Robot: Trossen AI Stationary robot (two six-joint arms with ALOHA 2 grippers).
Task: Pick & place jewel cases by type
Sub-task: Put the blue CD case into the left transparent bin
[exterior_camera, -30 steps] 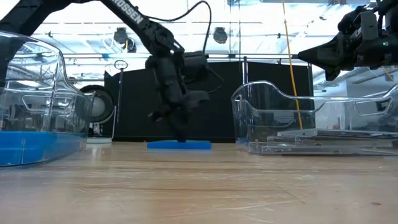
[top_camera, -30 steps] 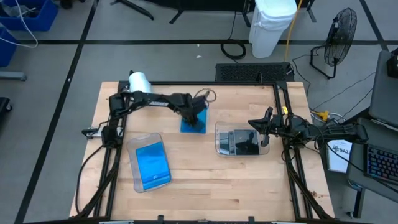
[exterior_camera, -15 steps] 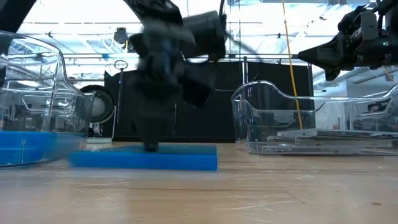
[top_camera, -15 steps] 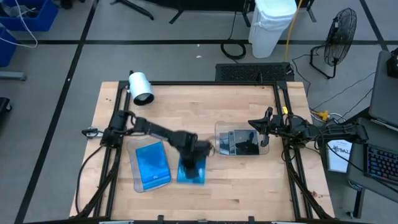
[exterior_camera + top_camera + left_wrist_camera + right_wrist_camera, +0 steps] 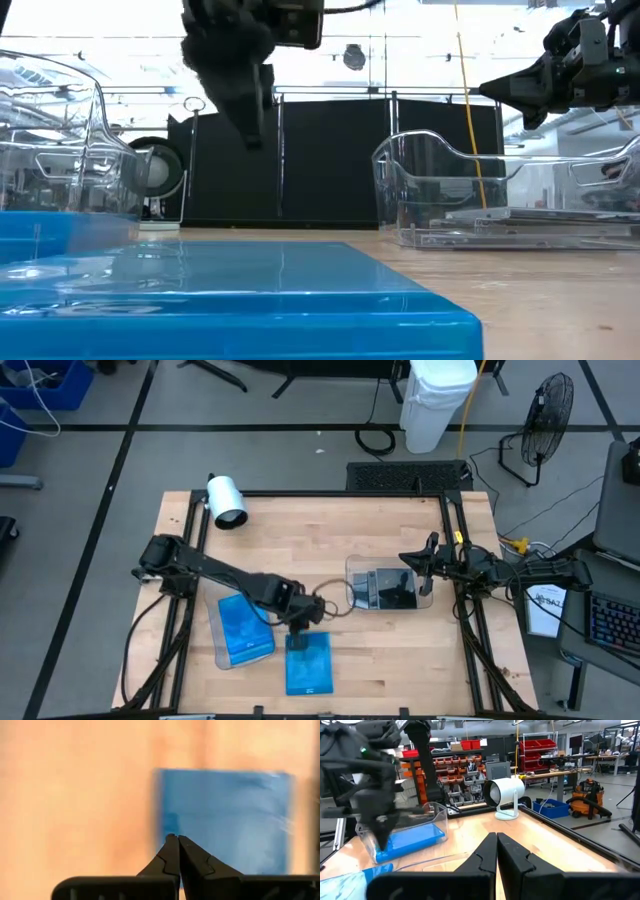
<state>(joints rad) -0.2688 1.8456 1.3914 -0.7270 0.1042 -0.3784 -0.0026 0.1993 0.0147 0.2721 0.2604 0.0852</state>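
- A white lamp stands at the far left corner of the wooden table.
- A clear tray sits on the left part of the table, with a blue jewel case lying flat inside it.
- The left arm reaches from the left edge across the tray toward the table's near middle. The left gripper hangs there with its fingers pressed together and nothing between them.
- A second blue jewel case lies flat on the bare wood, just beside the left tray on its right, near the front edge. The left gripper is at its far edge; in the low view the gripper is raised clear of the case.
- Another clear tray sits right of centre, holding dark jewel cases stacked flat.
- The right gripper waits above the right edge of that tray, its fingers closed tight on nothing.
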